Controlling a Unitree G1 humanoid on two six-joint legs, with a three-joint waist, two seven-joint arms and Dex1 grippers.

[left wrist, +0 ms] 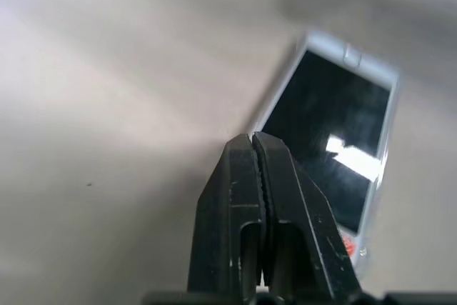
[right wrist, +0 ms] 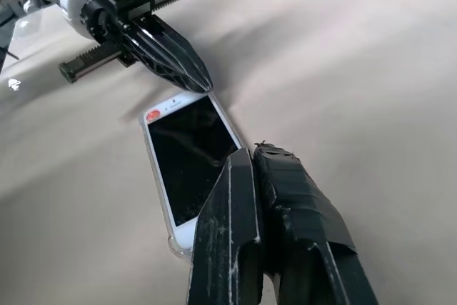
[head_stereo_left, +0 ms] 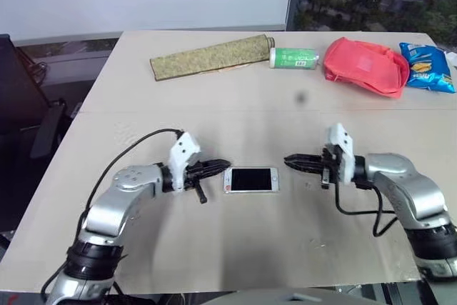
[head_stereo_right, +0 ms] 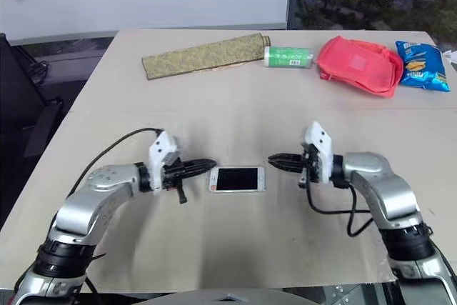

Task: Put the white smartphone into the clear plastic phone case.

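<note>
Here, the white smartphone (head_stereo_left: 250, 180) lies flat, screen up, at lower centre of the head view on the tan surface (head_stereo_left: 235, 241), perhaps already seated in the clear plastic phone case, which I cannot make out. The left gripper (head_stereo_left: 218, 168) and right gripper (head_stereo_left: 294, 161) flank it, jaws together, holding nothing. A stray nudge could slide the phone

Both arms bent inward, left gripper (head_stereo_left: 220, 167) and right gripper (head_stereo_left: 293, 161) tip toward tip (fingers pressed together).
</note>
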